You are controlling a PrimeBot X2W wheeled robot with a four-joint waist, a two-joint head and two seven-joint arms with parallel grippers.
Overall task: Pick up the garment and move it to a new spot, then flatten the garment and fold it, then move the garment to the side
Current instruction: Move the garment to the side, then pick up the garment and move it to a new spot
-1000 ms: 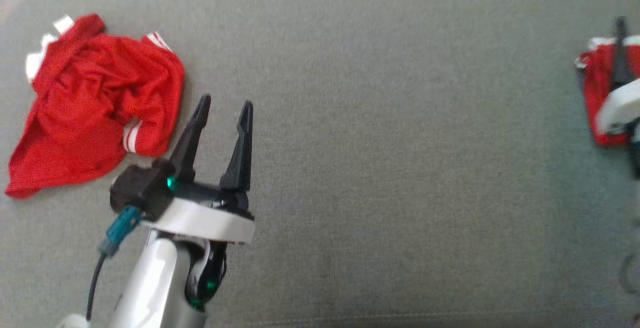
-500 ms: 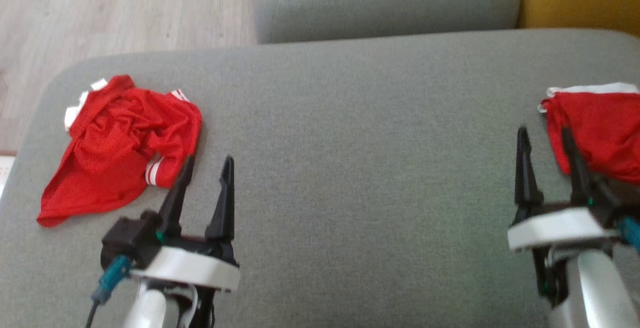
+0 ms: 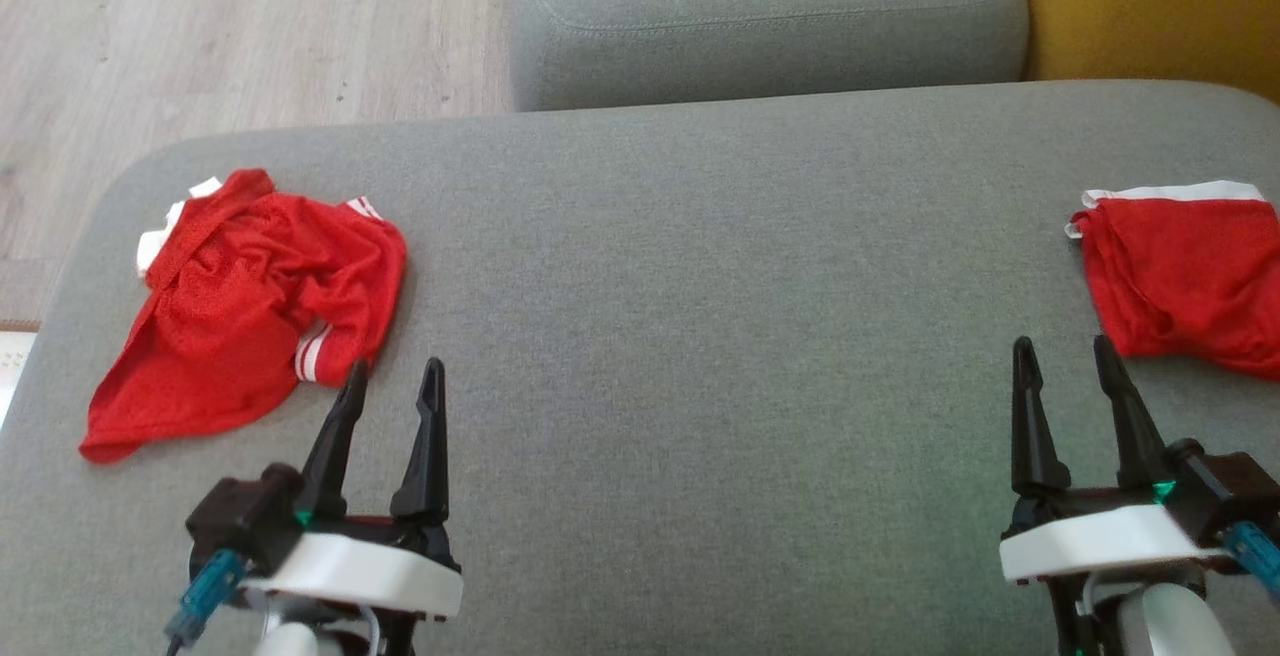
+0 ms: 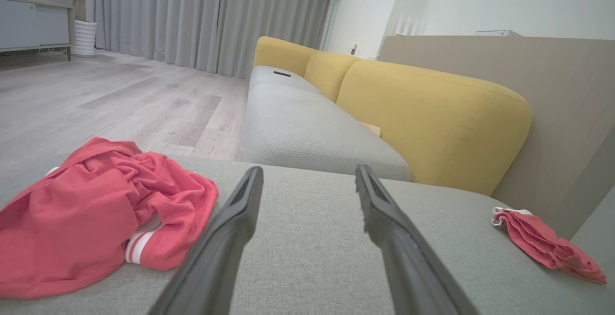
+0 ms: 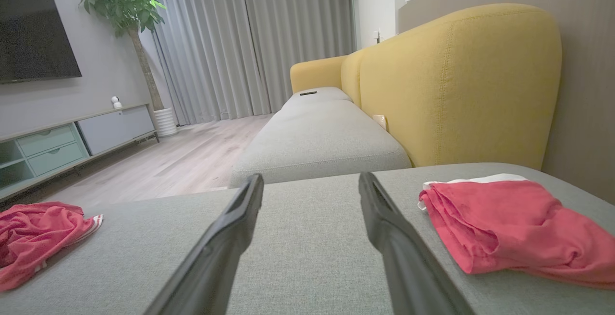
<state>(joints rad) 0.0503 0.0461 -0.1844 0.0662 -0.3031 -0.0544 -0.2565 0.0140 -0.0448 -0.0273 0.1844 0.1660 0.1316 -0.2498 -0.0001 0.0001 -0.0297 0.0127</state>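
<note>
Grey cushion [image 3: 700, 336] — left end effector [image 3: 395, 368], right end effector [image 3: 1060, 343] hover spread.

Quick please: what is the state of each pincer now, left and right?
Left pincer: open, holding nothing.
Right pincer: open, holding nothing.

On the cushion [image 3: 700, 336], the left garment [image 3: 240, 316] and right garment [image 3: 1180, 276] lie well apart at opposite ends, the left claw [image 3: 393, 374] and right claw [image 3: 1062, 348] each just before its garment's inner corner, with a seat [image 3: 760, 26] behind, floor [image 3: 200, 36] behind-left, backrest [image 3: 1150, 6] behind-right.
</note>
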